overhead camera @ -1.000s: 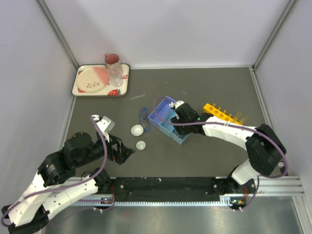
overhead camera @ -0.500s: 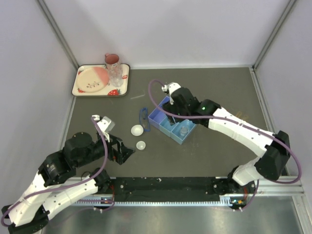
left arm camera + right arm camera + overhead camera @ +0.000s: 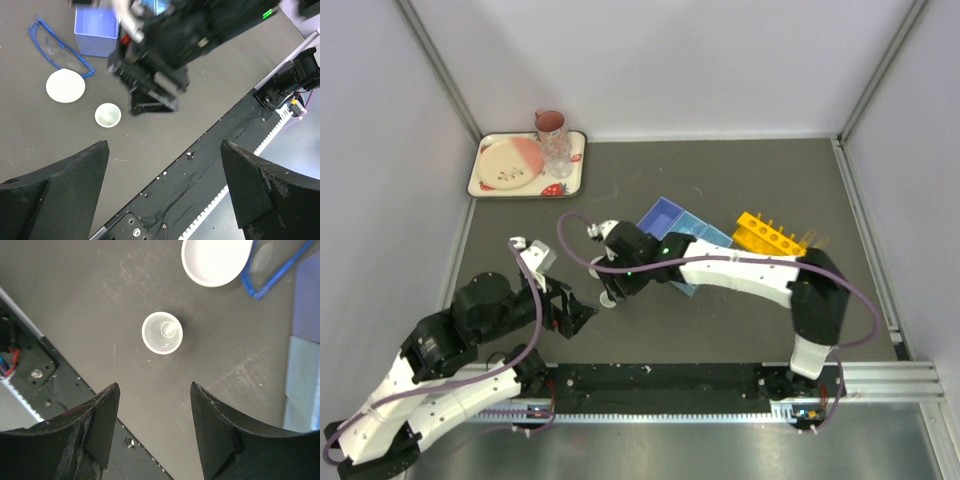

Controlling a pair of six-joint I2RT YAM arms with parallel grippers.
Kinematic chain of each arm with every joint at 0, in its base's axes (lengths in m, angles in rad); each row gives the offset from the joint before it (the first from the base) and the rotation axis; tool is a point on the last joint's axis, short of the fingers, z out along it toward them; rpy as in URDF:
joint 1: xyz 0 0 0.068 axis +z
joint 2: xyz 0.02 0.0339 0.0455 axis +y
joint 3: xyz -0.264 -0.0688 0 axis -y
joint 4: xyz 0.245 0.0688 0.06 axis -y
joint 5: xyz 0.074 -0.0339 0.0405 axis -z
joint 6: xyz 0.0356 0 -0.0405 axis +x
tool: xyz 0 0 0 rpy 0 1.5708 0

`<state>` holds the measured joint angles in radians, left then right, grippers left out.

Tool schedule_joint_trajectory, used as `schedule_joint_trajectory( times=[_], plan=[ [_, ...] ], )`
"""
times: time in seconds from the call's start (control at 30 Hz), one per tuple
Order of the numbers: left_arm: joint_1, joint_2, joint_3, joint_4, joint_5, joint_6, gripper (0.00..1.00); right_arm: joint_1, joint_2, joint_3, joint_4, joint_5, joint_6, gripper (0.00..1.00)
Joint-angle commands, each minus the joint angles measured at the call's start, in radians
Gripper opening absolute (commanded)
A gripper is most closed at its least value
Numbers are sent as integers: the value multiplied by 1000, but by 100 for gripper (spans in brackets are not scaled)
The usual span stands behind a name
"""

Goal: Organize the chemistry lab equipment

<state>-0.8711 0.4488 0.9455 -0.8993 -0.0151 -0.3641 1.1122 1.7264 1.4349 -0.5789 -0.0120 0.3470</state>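
Note:
My right gripper (image 3: 609,292) is open and empty, hovering over a small white dish (image 3: 162,333), which lies just ahead of its fingertips (image 3: 102,425). A larger white dish (image 3: 216,260) and blue-rimmed goggles (image 3: 272,270) lie beyond it. All three also show in the left wrist view: the small dish (image 3: 108,114), the larger dish (image 3: 65,86) and the goggles (image 3: 60,47). The blue divided tray (image 3: 675,222) lies behind the right arm, with the yellow rack (image 3: 767,234) to its right. The beaker is hidden. My left gripper (image 3: 580,314) is open and empty near the front rail.
A cream strawberry tray (image 3: 527,166) with a plate, pink mug (image 3: 551,124) and clear tumbler stands at the back left. The black front rail (image 3: 210,165) runs under my left gripper. Walls close in the table at the sides and back.
My right arm has swung left from the blue tray, where it left the beaker, to above the small dishes. The left arm has not moved.

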Motion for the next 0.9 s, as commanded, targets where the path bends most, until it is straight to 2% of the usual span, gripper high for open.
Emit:
schedule_joint_trajectory(
  times=[0.0,0.47,0.87],
  plan=[
    [3,-21,22,25,9,1,99,29,97,53,45,-3,43,58],
    [3,-52,30,-16,-5,7,99,32,251,122,59,60,26,57],
    [3,-61,39,-33,-11,11,99,14,286,113,59,124,18,52]
  ],
)
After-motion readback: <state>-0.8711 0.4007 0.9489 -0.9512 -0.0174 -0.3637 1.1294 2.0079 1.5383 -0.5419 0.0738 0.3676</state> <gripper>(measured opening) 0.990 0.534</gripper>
